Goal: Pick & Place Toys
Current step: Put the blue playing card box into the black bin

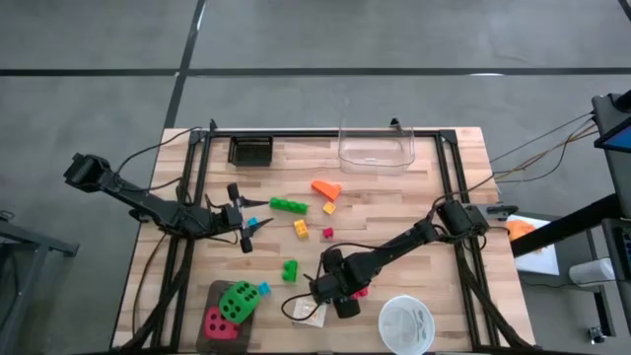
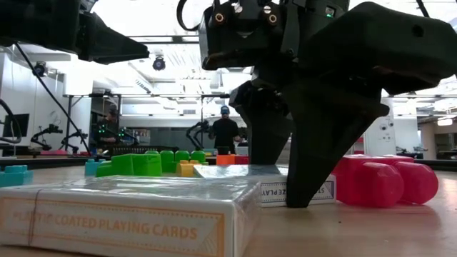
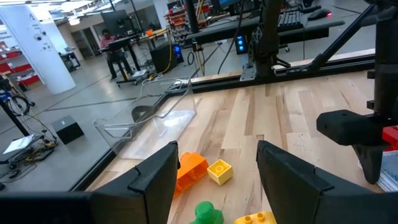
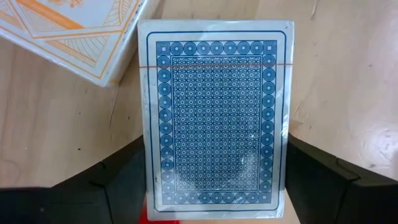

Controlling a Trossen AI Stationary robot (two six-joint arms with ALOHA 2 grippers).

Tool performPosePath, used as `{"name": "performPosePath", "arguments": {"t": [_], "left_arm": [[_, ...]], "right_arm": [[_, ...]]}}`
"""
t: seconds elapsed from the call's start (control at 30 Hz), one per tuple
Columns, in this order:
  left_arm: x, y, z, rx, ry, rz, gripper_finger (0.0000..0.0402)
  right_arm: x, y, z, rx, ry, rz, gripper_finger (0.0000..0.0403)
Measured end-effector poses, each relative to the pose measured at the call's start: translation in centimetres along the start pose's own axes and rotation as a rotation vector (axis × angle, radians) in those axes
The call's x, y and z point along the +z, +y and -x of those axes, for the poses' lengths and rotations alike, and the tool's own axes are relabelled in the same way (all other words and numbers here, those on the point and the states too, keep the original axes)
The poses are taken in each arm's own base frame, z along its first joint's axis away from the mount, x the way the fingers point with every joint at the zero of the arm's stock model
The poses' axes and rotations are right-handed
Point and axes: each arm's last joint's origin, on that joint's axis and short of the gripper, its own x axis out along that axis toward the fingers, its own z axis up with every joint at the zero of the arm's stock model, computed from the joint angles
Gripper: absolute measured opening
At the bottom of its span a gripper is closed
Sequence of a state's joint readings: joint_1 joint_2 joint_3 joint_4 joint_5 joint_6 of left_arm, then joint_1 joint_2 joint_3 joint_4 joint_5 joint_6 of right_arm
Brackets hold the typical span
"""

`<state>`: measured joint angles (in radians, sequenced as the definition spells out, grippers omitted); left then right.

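Now, right gripper (image 4: 214,186): we had our fingers spread to either side of the blue pack (image 4: 214,118), down at the near edge of the table (image 1: 463,187) — not yet clamped, one fingertip touching the wood.
Left gripper (image 3: 214,180): released, waiting over the bricks left of middle.
Blue pack: flat on the table, back pattern up, beside the orange pack (image 4: 74,31) and a red brick (image 2: 378,182).
Handling: we judged it light and stiff, yet its clear wrap looked slippery — hold it across the long edges, near the middle, so it would not twist out.
Packs: two that we could count, blue and orange.
Dice: two, the green die (image 1: 240,299) and the red die (image 1: 218,321), together on a dark mat at the near left.
Bricks, high view: two green, one larger orange, two yellow, one small red, blue bits near the left gripper and the green die; more were likely hidden under our right arm.
Tubs (image 1: 376,148): two, black and clear, far edge.
Bowl (image 1: 407,323): one, near right.
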<state>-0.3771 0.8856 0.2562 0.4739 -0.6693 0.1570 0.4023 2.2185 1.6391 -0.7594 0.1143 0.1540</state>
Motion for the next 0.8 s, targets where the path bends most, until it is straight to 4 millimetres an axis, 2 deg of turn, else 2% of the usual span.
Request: {"name": "performPosePath", "arguments": {"t": [0.47,0.63,0.8], "left_arm": [[0.0,0.0,0.0,0.000,0.000,0.040,0.0215],[0.0,0.0,0.0,-0.004,-0.003,0.097,0.0215],[0.1,0.0,-0.1,-0.027,-0.007,0.232,0.0215]], "right_arm": [[0.4,-0.7,2.4,-0.342,-0.120,-0.023,0.0299],[0.6,-1.4,3.7,-0.478,-0.166,-0.044,0.0299],[0.6,-1.6,4.8,-0.604,-0.192,-0.040,0.0299]]}}
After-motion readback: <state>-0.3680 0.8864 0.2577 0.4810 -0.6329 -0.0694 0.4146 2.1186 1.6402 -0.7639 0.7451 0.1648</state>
